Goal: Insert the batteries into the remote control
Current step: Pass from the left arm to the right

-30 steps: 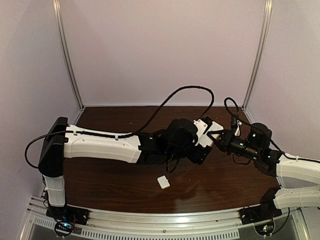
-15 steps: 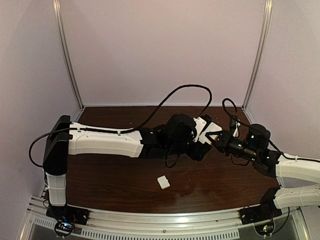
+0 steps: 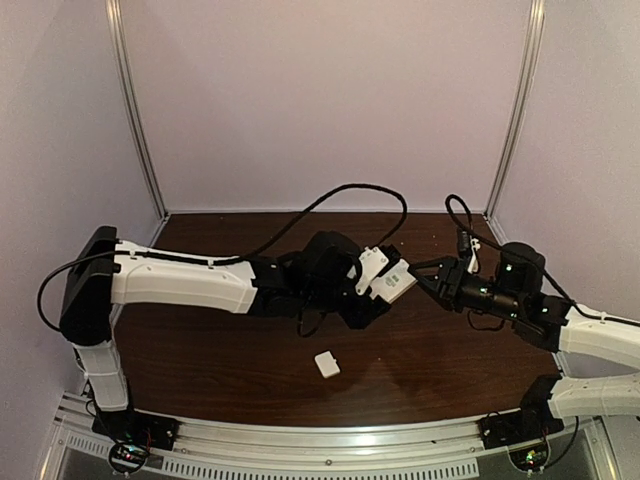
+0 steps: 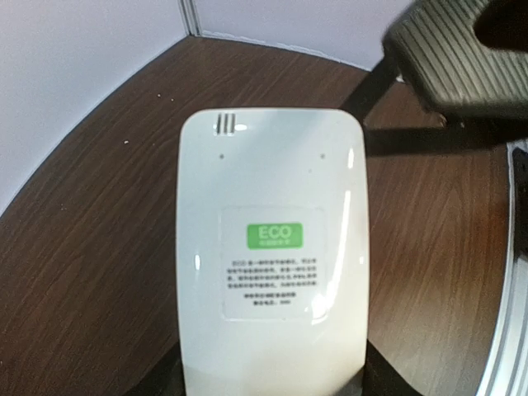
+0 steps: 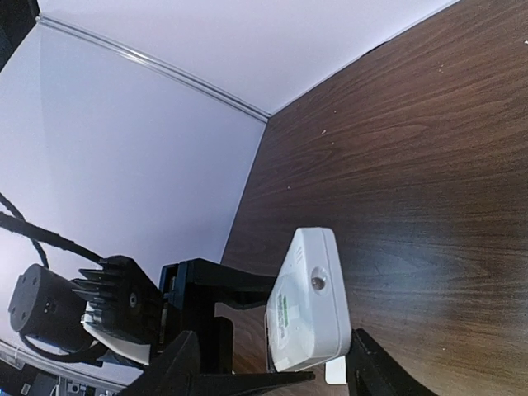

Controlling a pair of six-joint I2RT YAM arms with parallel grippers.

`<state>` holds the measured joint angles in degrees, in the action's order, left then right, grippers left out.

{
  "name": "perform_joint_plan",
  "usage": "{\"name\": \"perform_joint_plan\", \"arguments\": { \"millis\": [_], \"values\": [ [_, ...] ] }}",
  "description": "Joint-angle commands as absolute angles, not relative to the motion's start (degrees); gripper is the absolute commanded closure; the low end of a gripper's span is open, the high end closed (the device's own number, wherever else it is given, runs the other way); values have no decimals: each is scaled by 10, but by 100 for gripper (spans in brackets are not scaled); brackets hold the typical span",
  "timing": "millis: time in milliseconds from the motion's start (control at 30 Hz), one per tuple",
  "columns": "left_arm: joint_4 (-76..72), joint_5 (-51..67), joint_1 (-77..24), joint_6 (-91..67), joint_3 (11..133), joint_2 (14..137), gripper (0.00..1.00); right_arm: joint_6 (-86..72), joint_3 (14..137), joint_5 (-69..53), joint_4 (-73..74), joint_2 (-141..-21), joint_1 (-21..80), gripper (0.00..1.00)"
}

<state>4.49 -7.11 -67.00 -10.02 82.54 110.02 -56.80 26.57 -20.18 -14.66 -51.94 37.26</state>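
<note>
The remote control [image 4: 272,247] hangs clear of the desk [image 3: 220,350], its plain back facing the left wrist camera and its lower end clamped between the fingers of the left hand [image 3: 372,283]. The right hand [image 3: 422,275] sits at the remote's top end, fingers spread but not clamped on it. The shell is glossy hard plastic, probably light but slippery, so gripping across the narrow side edges looks safest. A green sticker [image 4: 275,236] on the remote's back reads "ECO"; the print beneath is too fine to read. A small white cover [image 3: 327,364] lies on the desk, well apart from the remote. No batteries show.
</note>
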Motion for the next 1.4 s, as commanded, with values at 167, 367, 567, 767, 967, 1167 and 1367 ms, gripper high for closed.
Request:
{"name": "perform_joint_plan", "arguments": {
  "millis": [167,367,567,767,967,1167,1367],
  "values": [
    [45,45,-666,99,713,987,67,-550,279,-390,-132,-530,368,43],
    [56,86,-672,186,690,954,68,-528,300,-484,-87,-547,369,47],
    [83,105,-688,230,707,961,69,-525,298,-526,-85,-566,372,51],
    [99,97,-695,231,734,979,70,-528,292,-533,-98,-582,384,58],
    [103,86,-699,233,746,992,70,-539,279,-538,-121,-594,396,61],
    [105,76,-700,237,752,1001,70,-549,269,-548,-135,-599,403,64],
    [105,59,-701,239,754,1004,70,-558,256,-553,-146,-601,404,72]
  ]
}}
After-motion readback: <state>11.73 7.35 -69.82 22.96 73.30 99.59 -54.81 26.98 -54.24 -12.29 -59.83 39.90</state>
